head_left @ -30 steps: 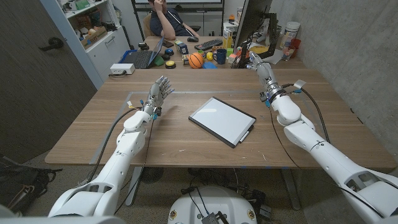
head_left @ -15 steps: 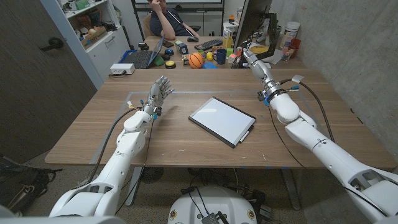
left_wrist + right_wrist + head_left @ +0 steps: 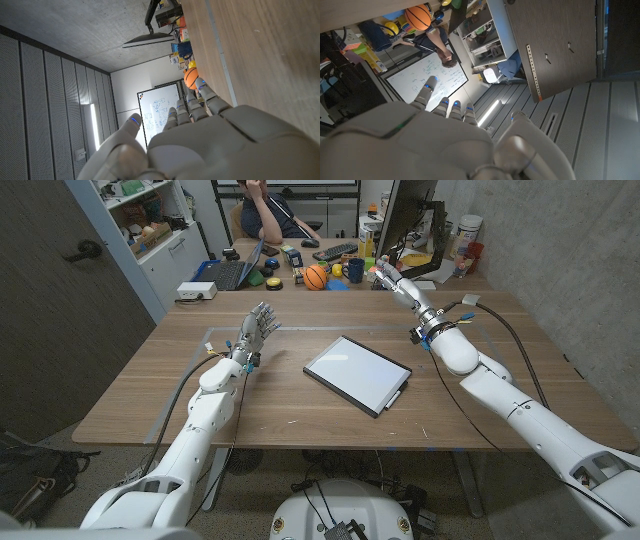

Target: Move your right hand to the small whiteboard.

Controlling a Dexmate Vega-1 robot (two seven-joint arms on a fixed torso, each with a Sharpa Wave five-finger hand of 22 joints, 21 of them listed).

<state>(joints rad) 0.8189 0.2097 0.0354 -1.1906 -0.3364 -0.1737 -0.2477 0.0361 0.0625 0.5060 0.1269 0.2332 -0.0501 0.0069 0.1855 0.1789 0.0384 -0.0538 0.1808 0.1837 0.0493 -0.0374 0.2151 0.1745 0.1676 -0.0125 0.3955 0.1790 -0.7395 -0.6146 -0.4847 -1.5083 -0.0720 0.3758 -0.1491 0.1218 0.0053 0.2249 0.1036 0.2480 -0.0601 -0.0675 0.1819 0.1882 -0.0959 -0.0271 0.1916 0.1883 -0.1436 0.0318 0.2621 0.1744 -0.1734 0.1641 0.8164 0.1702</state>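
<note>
The small whiteboard (image 3: pixel 357 373), white with a dark frame, lies flat in the middle of the wooden table (image 3: pixel 150 385). A marker (image 3: pixel 397 396) sits at its near right edge. My right hand (image 3: pixel 396 282) is raised above the table's far right part, fingers straight and apart, holding nothing, well beyond and to the right of the board. In the right wrist view its palm (image 3: pixel 435 140) faces the camera. My left hand (image 3: pixel 257 328) stands upright to the left of the board, fingers spread, empty; the left wrist view looks along its palm (image 3: pixel 200 135).
A second table behind holds a laptop (image 3: pixel 227 274), an orange ball (image 3: pixel 316 276), a keyboard (image 3: pixel 335 251), a monitor (image 3: pixel 405 210) and several small items. A person (image 3: pixel 265 208) sits behind it. A concrete wall (image 3: pixel 560 250) runs close along the right.
My right hand has swung leftward and a little farther from me, along the table's far edge. The left hand and the whiteboard have not moved.
</note>
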